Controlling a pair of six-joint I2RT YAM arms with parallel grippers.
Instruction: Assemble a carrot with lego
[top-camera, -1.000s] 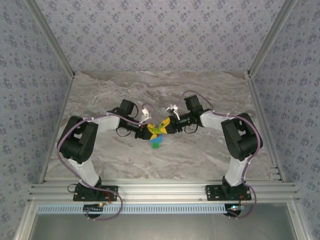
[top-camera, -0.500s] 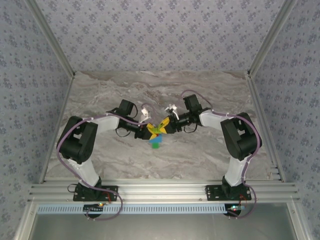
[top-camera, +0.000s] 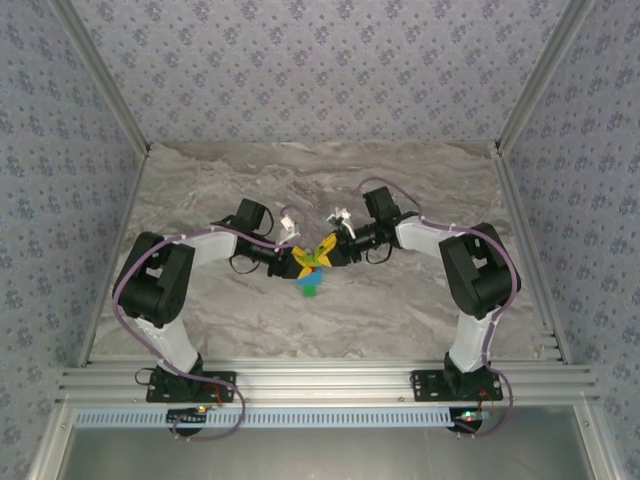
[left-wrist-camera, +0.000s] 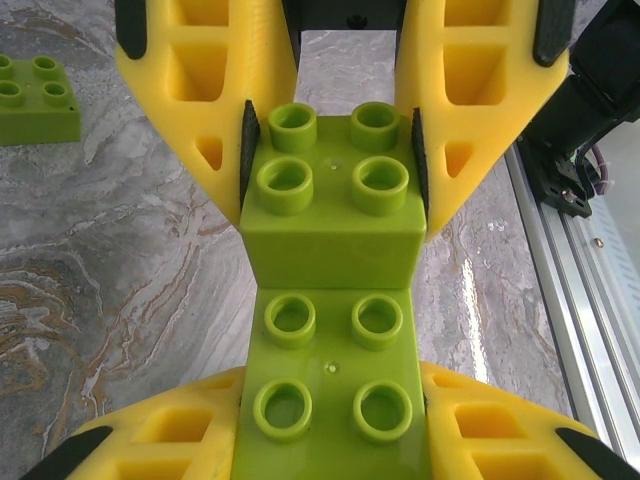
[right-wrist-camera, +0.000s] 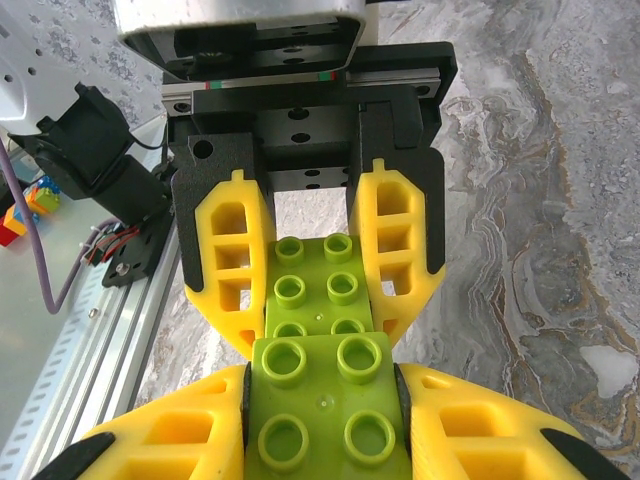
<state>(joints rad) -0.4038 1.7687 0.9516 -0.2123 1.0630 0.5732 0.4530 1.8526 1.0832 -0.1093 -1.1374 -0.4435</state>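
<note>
My left gripper (left-wrist-camera: 330, 405) is shut on a long lime-green brick (left-wrist-camera: 330, 370) with its studs facing the camera. A lime-green 2x2 brick (left-wrist-camera: 330, 200) sits on the far end of that long brick, and my right gripper (left-wrist-camera: 330, 150) is shut on it. In the right wrist view the right gripper (right-wrist-camera: 320, 400) clamps the 2x2 brick (right-wrist-camera: 320, 400) over the long brick (right-wrist-camera: 315, 275), which the left gripper (right-wrist-camera: 315, 250) holds. From above, both grippers (top-camera: 318, 256) meet at mid-table. Blue and green bricks (top-camera: 312, 286) show just below them; whether these are attached I cannot tell.
A loose lime-green 2x2 brick (left-wrist-camera: 35, 95) lies on the marble table (top-camera: 400, 310) to the left of the left gripper. Small red and blue bricks (right-wrist-camera: 22, 210) show at the left edge of the right wrist view. An aluminium rail (left-wrist-camera: 575, 280) runs along the table's near edge.
The right arm's wrist has shifted slightly left and away. The two lime bricks stay pressed together between the grippers at the same spot.
</note>
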